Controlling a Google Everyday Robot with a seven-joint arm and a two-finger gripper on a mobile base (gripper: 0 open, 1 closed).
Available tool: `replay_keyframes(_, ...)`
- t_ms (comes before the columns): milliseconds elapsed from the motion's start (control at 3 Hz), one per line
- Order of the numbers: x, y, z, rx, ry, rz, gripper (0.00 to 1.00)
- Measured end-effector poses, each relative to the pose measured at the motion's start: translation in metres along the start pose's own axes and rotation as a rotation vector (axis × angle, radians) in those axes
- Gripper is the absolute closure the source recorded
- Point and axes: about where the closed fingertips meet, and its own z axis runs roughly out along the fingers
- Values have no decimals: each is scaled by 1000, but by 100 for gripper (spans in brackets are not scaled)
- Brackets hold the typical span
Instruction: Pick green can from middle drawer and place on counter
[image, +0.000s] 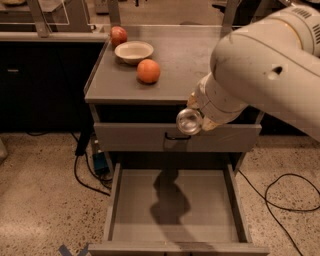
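Apple (118, 35), bowl (133, 51) and orange (148, 71) sit on the left of the counter (190, 60). Right of those, the gripper (199, 118) is pinching the green can (188, 121), silver end towards the camera. It's up in the air above the pulled-out middle drawer (212, 207).

orange (148, 71) beside a pale bowl (133, 52), red apple (118, 36) behind it, black cables (75, 170) on speckled floor (40, 200)

Robot test lab.
Speckled floor (40, 190), loose cables (286, 193), grey counter (190, 60) bearing an orange (148, 71) and a bowl (133, 51); the gripper (197, 121) hangs before the upper drawer front (135, 137).
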Motion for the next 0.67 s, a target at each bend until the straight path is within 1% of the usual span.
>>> replay_keyframes(333, 14, -22, -10, 13, 26, -12, 100)
replay_keyframes(667, 35, -52, -11, 14, 61, -24, 100)
